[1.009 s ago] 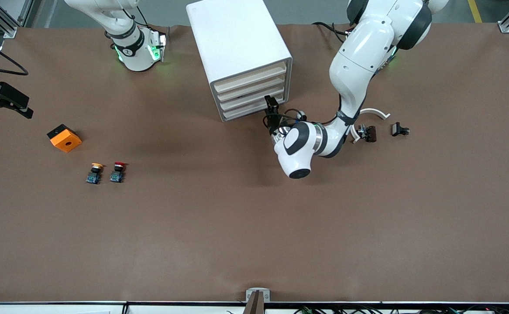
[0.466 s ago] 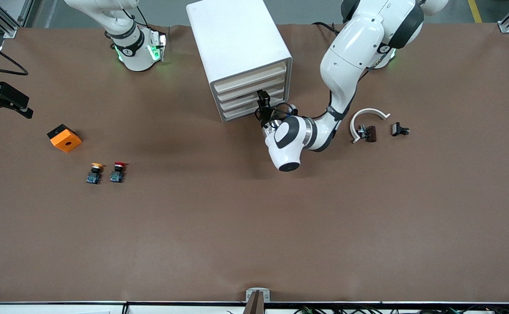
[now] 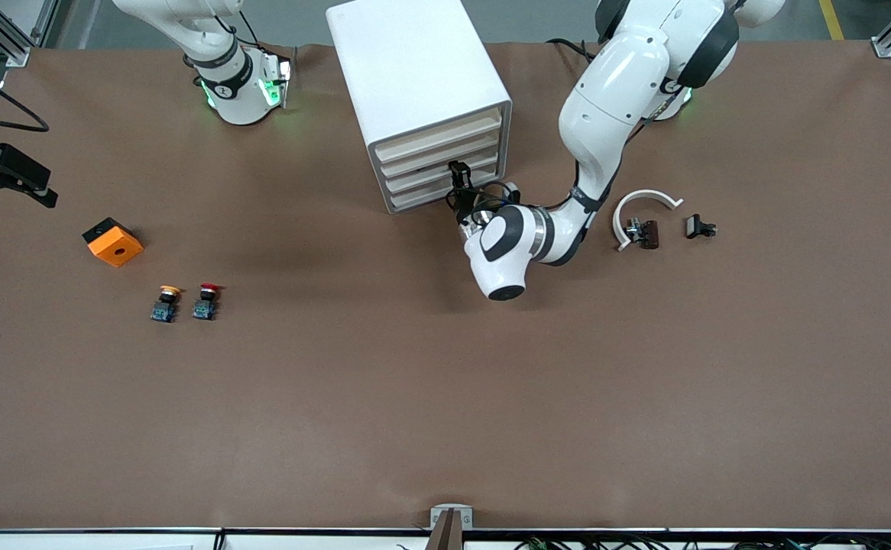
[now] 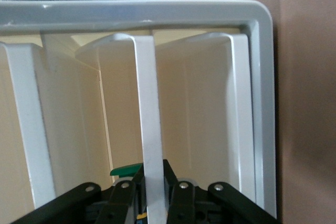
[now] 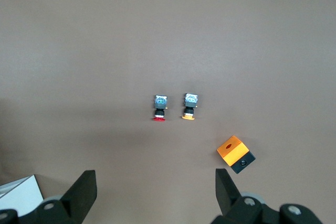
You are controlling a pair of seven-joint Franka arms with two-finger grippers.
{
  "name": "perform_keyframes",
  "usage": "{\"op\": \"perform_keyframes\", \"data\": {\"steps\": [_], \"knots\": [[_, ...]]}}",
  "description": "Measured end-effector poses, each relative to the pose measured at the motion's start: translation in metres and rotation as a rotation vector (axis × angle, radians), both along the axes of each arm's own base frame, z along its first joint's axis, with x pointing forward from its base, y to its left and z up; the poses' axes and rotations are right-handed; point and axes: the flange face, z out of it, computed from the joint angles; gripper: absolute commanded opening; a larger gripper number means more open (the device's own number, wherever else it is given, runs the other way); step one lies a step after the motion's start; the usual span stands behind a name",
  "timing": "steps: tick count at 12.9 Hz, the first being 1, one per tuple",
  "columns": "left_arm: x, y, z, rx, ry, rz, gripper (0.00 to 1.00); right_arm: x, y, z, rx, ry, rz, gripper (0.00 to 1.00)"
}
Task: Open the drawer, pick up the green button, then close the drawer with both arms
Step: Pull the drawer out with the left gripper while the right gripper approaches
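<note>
The white cabinet [image 3: 415, 69] stands at the robots' edge of the table with all its drawers pushed in. My left gripper [image 3: 458, 174] is at the cabinet's front, level with the middle drawers. In the left wrist view my left gripper [image 4: 155, 190] is shut on the white front lip of the drawer [image 4: 147, 103], one black finger on each side of it. My right gripper [image 5: 155, 195] hangs open and empty high over the right arm's end of the table, where that arm waits. The green button is in view in the drawer, just left of my left gripper's fingers.
A yellow-capped button [image 3: 164, 302] and a red-capped button [image 3: 205, 300] stand beside each other, with an orange box [image 3: 112, 241] close by. A white curved piece [image 3: 644, 206] and small black parts [image 3: 699, 227] lie toward the left arm's end.
My left gripper has moved in against the cabinet front, toward the right arm's end, and closed on the drawer's lip. The right arm has not moved.
</note>
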Motion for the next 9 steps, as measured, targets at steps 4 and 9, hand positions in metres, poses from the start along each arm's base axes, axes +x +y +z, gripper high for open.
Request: {"op": "perform_keyframes", "data": {"steps": [4, 9], "knots": [[0.036, 0.027, 0.004, 0.017, -0.030, 0.056, 0.02, 0.004, 0.024, -0.006, 0.000, 0.010, 0.045, 1.00], [0.097, 0.070, 0.019, 0.023, -0.102, 0.154, 0.27, 0.010, 0.064, -0.018, 0.003, 0.024, 0.056, 1.00]]}}
